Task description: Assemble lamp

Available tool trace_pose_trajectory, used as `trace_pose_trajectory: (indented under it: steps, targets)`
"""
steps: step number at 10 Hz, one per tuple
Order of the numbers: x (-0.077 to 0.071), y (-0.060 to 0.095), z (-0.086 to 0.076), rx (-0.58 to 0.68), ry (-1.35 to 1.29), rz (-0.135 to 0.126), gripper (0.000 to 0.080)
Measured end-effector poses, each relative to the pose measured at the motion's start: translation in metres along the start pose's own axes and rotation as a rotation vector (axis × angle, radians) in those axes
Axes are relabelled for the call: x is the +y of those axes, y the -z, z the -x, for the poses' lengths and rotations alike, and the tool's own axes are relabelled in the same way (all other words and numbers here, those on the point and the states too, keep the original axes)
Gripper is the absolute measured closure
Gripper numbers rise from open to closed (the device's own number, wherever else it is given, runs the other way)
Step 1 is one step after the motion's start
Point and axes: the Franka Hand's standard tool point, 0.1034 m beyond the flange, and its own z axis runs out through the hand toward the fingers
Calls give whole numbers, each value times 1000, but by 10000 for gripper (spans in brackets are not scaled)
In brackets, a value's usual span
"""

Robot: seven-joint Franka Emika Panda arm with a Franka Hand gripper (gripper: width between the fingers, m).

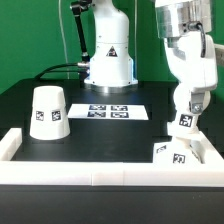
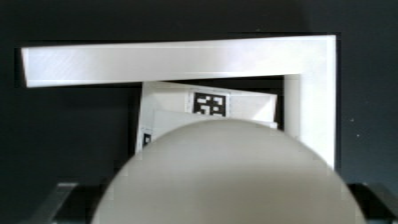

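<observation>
My gripper is shut on the rounded white bulb piece and holds it seated on top of the tall, sloped-sided base. The base lies by the front corner on the exterior view's right and looks slightly tilted. In the wrist view the bulb fills the foreground between my gripper's dark fingers. Beyond the bulb, the base shows a marker tag. The tapered cup-like shade stands rim down at the exterior view's left, well away from the gripper.
A white raised wall borders the black table along the front and sides, and its corner wraps round the base. The marker board lies flat mid-table. The arm's white pedestal stands at the back.
</observation>
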Motion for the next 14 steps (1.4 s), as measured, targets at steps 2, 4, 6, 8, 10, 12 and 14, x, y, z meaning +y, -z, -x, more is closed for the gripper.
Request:
trace_pose_trajectory:
  steps: [2,4,6,8,10,12,14]
  targets:
    - [0,0,2,-6,-24,-1,166]
    - [1,-1,3,-7,-9,0,116]
    - [1,-1,4,-7,1,1,102]
    - [7,-1,6,-10,141,29,101]
    - [18,6,16,-6,293,55,101]
    - [33,11,28,2,405,74,101]
    - [41,9,28,2,414,79,101]
